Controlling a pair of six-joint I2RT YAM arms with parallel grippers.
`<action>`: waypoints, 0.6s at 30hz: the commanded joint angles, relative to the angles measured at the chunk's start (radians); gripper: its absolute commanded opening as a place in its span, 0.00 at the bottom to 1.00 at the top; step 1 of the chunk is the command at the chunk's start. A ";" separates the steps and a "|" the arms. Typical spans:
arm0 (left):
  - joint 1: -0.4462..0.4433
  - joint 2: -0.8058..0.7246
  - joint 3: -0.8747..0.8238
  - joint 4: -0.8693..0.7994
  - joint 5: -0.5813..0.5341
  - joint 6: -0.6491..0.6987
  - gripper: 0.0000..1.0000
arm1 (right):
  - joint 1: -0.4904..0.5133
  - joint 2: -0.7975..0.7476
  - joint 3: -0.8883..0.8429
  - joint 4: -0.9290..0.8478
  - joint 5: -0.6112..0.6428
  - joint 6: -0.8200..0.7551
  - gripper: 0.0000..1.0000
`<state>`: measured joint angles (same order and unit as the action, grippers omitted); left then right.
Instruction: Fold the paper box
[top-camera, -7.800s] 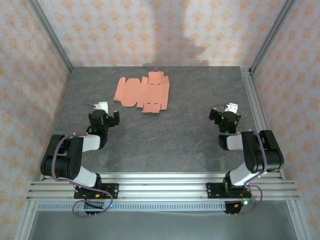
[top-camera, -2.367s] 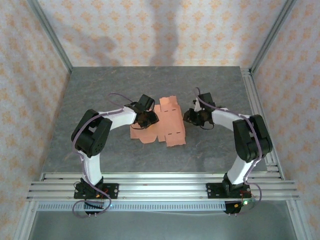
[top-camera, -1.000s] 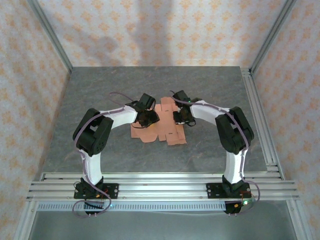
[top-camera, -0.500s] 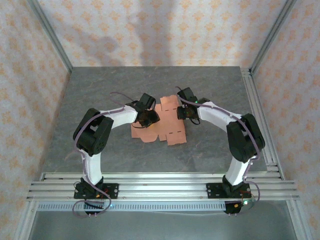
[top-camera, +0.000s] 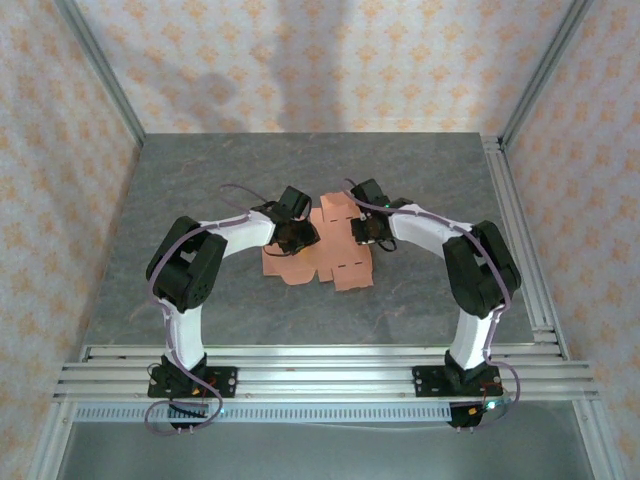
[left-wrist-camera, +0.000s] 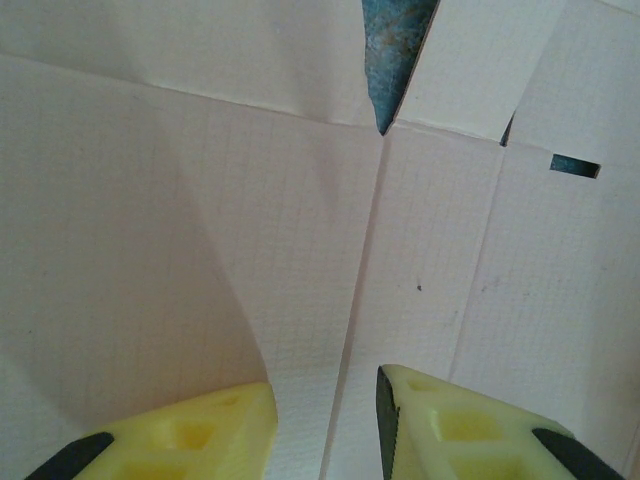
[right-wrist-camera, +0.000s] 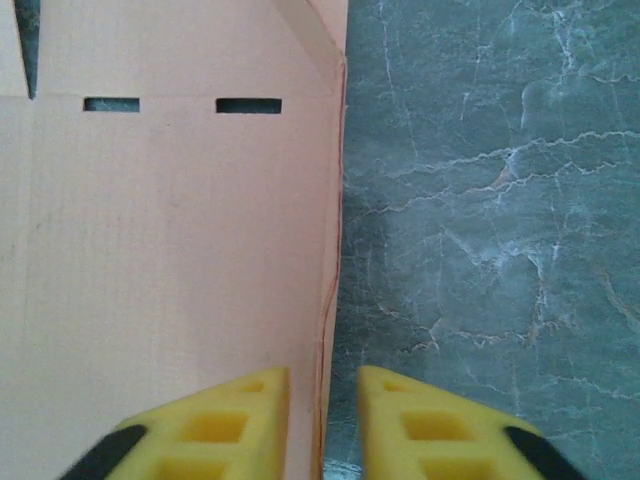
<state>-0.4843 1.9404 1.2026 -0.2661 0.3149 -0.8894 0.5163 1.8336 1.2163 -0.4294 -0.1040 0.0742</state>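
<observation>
The paper box (top-camera: 335, 262) is a flat salmon-orange die-cut sheet lying mid-table. My left gripper (top-camera: 296, 236) rests low on its left part. In the left wrist view the left gripper (left-wrist-camera: 328, 385) stands open, its yellow fingers (left-wrist-camera: 205, 430) astride a crease of the sheet (left-wrist-camera: 450, 280), and the panel on the left curls up a little. My right gripper (top-camera: 365, 229) is at the sheet's upper right edge. In the right wrist view the right gripper (right-wrist-camera: 323, 375) straddles the edge of the card (right-wrist-camera: 170, 250) with a narrow gap, one finger over card and the other over table.
The grey marbled tabletop (top-camera: 200, 180) surrounds the sheet, with free room at back and front. Patterned walls and metal posts (top-camera: 100, 70) bound the sides. Aluminium rails (top-camera: 320, 375) run along the near edge by the arm bases.
My right gripper moved across to the sheet's right edge and its jaws narrowed. The left arm moved across and down to the sheet, and the sheet shifted towards the middle of the table.
</observation>
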 joint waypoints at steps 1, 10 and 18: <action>-0.005 0.061 -0.024 -0.107 -0.013 0.013 0.36 | 0.004 -0.012 -0.027 -0.005 0.009 0.004 0.15; -0.004 -0.024 -0.012 -0.107 -0.044 0.023 0.47 | 0.004 -0.060 -0.061 0.062 0.014 -0.031 0.00; 0.011 -0.132 0.150 -0.233 -0.084 0.088 0.76 | 0.002 -0.124 -0.162 0.265 0.006 -0.064 0.00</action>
<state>-0.4870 1.8591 1.2827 -0.4213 0.2718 -0.8345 0.5182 1.7561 1.0885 -0.2653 -0.1120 0.0387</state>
